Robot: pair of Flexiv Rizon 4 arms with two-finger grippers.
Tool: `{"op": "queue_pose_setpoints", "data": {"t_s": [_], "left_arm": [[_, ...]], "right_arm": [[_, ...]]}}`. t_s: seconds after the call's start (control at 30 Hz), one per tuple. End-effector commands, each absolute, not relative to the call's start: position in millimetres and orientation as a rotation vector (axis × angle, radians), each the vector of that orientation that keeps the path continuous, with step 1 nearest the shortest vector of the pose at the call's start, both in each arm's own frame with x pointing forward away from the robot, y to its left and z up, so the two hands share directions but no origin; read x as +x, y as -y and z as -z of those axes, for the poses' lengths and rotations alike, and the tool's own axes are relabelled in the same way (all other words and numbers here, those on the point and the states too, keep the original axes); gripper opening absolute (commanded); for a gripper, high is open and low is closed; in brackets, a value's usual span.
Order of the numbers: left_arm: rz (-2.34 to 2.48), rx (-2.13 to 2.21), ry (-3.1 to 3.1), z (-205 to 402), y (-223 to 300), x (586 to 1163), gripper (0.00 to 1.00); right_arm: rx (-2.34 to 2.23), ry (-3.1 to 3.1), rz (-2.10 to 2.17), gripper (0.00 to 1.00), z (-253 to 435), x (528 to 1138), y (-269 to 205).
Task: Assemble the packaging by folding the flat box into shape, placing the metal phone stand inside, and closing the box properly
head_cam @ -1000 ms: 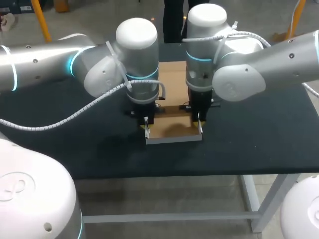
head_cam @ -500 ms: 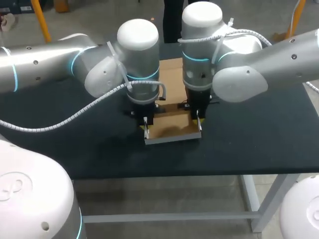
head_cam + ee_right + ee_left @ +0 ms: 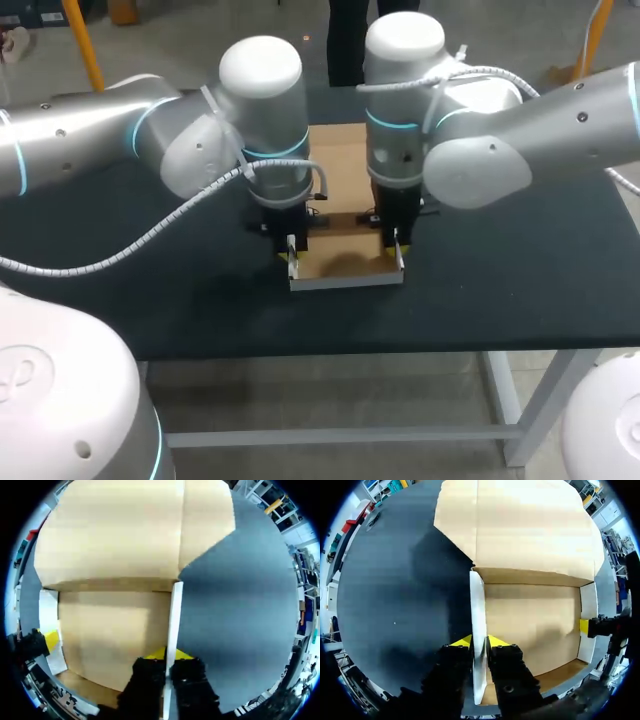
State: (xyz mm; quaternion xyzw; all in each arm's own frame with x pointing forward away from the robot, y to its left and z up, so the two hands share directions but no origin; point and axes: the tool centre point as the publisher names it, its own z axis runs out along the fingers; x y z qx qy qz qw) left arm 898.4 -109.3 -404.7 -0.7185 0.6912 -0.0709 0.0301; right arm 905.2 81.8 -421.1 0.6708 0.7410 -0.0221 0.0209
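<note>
A cardboard box [image 3: 345, 264], white outside and brown inside, sits half folded on the black table [image 3: 520, 280]. Its side walls stand upright and its lid flap [image 3: 340, 160] lies flat behind it. My left gripper [image 3: 293, 262] straddles the left wall [image 3: 478, 610], with a finger against each face [image 3: 480, 641]. My right gripper [image 3: 400, 258] is shut on the right wall [image 3: 174, 615], pinching it near the front [image 3: 167, 655]. Each wrist view shows the other arm's yellow tip on the opposite wall. The box's inside is bare, and no phone stand shows in any view.
The table's front edge [image 3: 330, 345] runs a short way in front of the box. Both arms' bulky wrists crowd the space above the box's two sides. Bare black tabletop lies to the left [image 3: 150, 290] and right of the box.
Both arms have shifted slightly to the left, the left arm's upper joint most of all. The box has stayed where it was and its walls are still upright.
</note>
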Motion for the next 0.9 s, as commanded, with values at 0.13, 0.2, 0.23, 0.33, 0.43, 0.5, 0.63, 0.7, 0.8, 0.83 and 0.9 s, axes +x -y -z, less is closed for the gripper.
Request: {"op": "queue_pose_setpoints", "data": {"t_s": [0.13,0.2,0.23,0.33,0.43,0.5,0.63,0.7,0.8,0.83,0.9], "left_arm": [[0.243,-2.232,-2.167,409.3,112.6,899.1,0.21],[0.256,-2.241,-2.177,409.3,112.2,899.1,0.18],[0.256,-2.241,-2.175,409.3,112.1,899.1,0.09],[0.256,-2.242,-2.175,409.2,111.9,899.2,0.00],[0.248,-2.240,-2.169,410.8,111.6,899.7,0.00],[0.236,-2.231,-2.152,412.2,111.8,899.9,0.00],[0.219,-2.216,-2.141,415.2,112.4,900.1,0.00],[0.216,-2.210,-2.135,415.3,112.4,900.1,0.00],[0.212,-2.204,-2.128,415.3,112.5,900.1,0.00],[0.212,-2.204,-2.128,415.3,112.6,900.1,0.00],[0.212,-2.203,-2.126,415.1,112.7,900.1,0.00]], "right_arm": [[2.076,-2.300,0.107,0.00,423.1,907.7,-95.7],[2.072,-2.299,0.113,0.00,423.5,907.7,-96.1],[2.072,-2.299,0.115,0.00,423.5,907.7,-96.1],[2.072,-2.299,0.118,0.00,423.7,907.7,-96.2],[2.070,-2.299,0.120,0.00,423.7,907.6,-96.4],[2.070,-2.298,0.121,0.00,423.7,907.6,-96.5],[2.063,-2.296,0.120,0.00,421.9,907.0,-97.5],[2.056,-2.296,0.116,0.00,420.6,906.7,-97.4],[2.029,-2.307,0.108,0.00,418.5,905.9,-98.2],[2.025,-2.309,0.105,0.12,417.9,905.5,-98.5],[2.012,-2.317,0.094,0.40,416.4,905.0,-98.9]]}}
